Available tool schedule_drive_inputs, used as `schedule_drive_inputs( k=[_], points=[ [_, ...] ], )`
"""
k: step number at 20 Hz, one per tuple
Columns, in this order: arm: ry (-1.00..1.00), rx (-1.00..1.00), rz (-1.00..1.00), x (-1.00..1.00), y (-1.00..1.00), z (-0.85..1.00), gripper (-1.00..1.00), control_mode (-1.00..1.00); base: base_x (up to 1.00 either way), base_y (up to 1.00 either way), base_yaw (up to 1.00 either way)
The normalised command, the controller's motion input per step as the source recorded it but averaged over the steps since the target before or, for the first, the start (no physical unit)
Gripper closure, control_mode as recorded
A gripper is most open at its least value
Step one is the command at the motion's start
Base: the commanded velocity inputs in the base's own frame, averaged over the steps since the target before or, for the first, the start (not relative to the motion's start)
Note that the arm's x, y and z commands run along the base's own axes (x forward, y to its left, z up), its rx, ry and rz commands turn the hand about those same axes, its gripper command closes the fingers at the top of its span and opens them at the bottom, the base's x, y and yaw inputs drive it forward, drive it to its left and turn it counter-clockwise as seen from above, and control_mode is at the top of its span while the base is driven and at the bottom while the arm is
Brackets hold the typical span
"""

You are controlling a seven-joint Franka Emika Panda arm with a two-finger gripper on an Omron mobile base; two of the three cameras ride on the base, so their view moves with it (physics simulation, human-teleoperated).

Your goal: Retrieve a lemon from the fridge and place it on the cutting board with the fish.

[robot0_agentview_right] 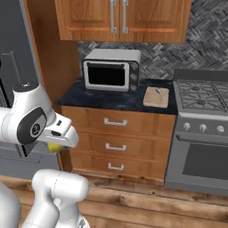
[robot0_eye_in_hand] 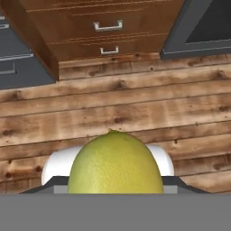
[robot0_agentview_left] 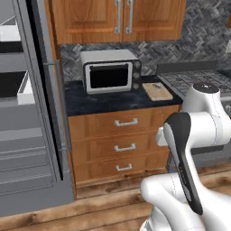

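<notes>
I have the hand [robot0_agentview_right: 57,143] clamped on the lemon [robot0_eye_in_hand: 115,163], held low over the wooden floor [robot0_eye_in_hand: 135,103] in front of the drawers [robot0_agentview_right: 116,142]. In the hand view the fruit sits squarely between the fingers.

Left of the hand stands the fridge [robot0_agentview_left: 27,113], its door open. Ahead and above is the dark desk [robot0_agentview_right: 111,99] with the toaster oven [robot0_agentview_right: 111,70]. Up and to the right of the hand, past the oven, lies the cutting board [robot0_agentview_right: 156,97], just beside the stove [robot0_agentview_right: 202,95]; I take the small pale mark on it for the fish [robot0_agentview_right: 158,91], though it is too small to be sure.

To do this carry well, I judge I should lift the hand above desk height first, swing right clear of the oven, then lower onto a bare part of the board beside the fish.
</notes>
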Motion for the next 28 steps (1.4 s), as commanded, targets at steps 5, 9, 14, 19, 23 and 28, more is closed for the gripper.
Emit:
schedule_drive_inputs(
  k=[5,9,14,19,23,28],
  points=[
    [0.00,0.00,0.00,0.00,0.00,0.00,1.00,1.00,0.33,-0.78,0.00],
    [0.00,0.00,0.00,0.00,0.00,0.00,1.00,1.00,0.47,-0.52,0.01],
    [0.00,0.00,0.00,0.00,0.00,0.00,1.00,1.00,0.67,-0.25,0.03],
    [0.00,0.00,0.00,0.00,0.00,0.00,1.00,1.00,0.74,-0.01,0.01],
    [0.00,0.00,0.00,0.00,0.00,0.00,1.00,1.00,0.90,-0.23,0.06],
    [0.00,0.00,0.00,0.00,0.00,0.00,1.00,1.00,0.85,-0.18,0.04]
  ],
)
